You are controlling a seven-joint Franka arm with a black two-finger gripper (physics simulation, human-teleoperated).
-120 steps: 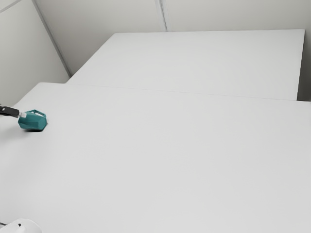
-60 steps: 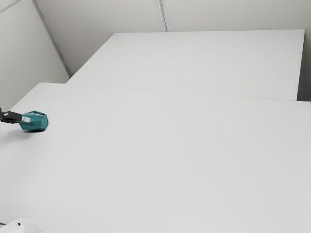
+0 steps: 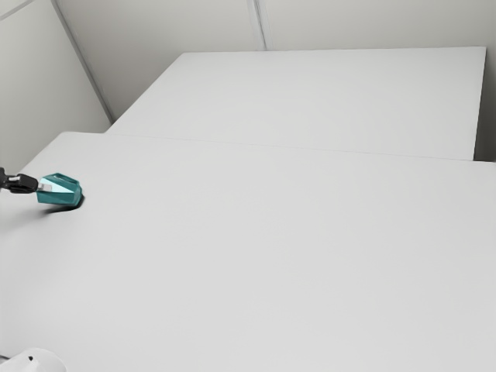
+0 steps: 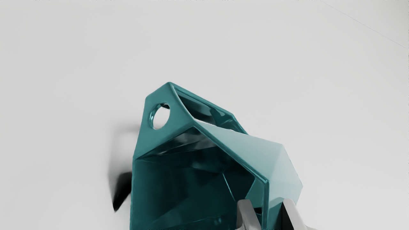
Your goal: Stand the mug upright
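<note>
The teal faceted mug point(image 3: 65, 192) is at the exterior view's left, tilted on its side with its mouth toward my hand. My gripper point(image 3: 45, 187) reaches it from the exterior view's left edge. In the wrist view the mug point(image 4: 166, 140) shows its dark inside and its handle with a round hole. The gripper point(image 4: 267, 206) holds the mug's side wall, one finger inside the mouth and the other outside. The lower part of the mouth is cut off from sight.
A wide white table point(image 3: 271, 248) spreads around the mug, with another white surface point(image 3: 310, 101) beyond it. A white rounded object point(image 3: 37, 363) stands at the exterior view's lower left corner.
The mug has shifted slightly toward the exterior view's right along with my hand, and its tilt has changed. A dark shadow shows more clearly below it.
</note>
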